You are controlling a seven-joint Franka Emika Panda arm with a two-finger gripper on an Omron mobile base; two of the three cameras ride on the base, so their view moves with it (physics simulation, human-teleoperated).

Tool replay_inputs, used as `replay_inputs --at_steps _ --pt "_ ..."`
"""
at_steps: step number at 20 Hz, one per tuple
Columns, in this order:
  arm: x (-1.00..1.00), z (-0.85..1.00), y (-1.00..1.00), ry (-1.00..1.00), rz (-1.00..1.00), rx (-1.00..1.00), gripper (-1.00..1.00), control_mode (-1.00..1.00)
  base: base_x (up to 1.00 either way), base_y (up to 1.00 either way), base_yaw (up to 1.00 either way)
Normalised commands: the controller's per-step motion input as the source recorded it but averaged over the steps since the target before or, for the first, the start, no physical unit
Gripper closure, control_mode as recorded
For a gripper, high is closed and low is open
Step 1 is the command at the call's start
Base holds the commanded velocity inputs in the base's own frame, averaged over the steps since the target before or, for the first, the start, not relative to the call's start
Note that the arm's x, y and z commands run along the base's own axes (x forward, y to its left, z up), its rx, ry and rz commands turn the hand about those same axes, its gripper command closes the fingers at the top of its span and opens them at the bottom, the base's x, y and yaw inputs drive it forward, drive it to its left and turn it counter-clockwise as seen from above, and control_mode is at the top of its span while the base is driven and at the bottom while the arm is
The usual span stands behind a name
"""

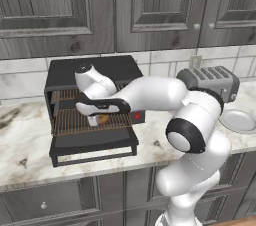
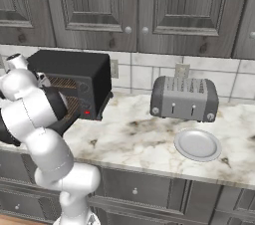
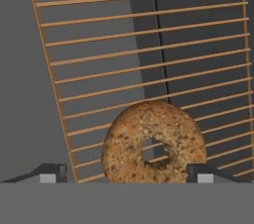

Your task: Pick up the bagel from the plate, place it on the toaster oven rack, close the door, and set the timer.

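The bagel point(image 3: 154, 143) lies flat on the toaster oven rack point(image 3: 149, 59), near the rack's front edge — the pick and the placing look done. In the hand view the gripper point(image 3: 127, 173) hangs right over it with its two tips spread wide, one on each side of the bagel and neither pressing on it, so it holds nothing. From the left base view the hand is reaching into the black toaster oven point(image 1: 92, 72), whose door point(image 1: 95, 145) is dropped fully open toward the near edge of the counter. Far to the right, the plate point(image 2: 197, 145) sits bare in front of the silver toaster point(image 2: 184, 98). What is left, as I judge it: draw the arm out, lift the door shut, then set the timer (the knobs on the oven's right side are hard to make out).
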Motion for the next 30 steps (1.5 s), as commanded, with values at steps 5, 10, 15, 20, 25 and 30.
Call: replay_inputs --at_steps 5,10,15,20,25,30 --pt "-0.79 0.36 0.00 -0.04 0.00 0.05 -1.00 -1.00 0.00 0.00 0.00" --pt "-0.74 0.00 0.00 0.01 -0.04 0.06 -1.00 -1.00 0.00 0.00 0.00" --pt "-0.33 0.00 0.00 0.01 -0.20 0.03 -1.00 -1.00 0.00 0.00 0.00" --pt "-0.01 -0.14 0.00 0.04 -0.47 0.02 -1.00 -1.00 0.00 0.00 0.00" --pt "0.00 -0.17 -0.02 0.08 -0.54 0.03 -1.00 -1.00 0.00 0.00 0.00" --pt "0.09 -0.17 -0.07 0.08 -0.47 0.05 -1.00 -1.00 0.00 0.00 0.00"
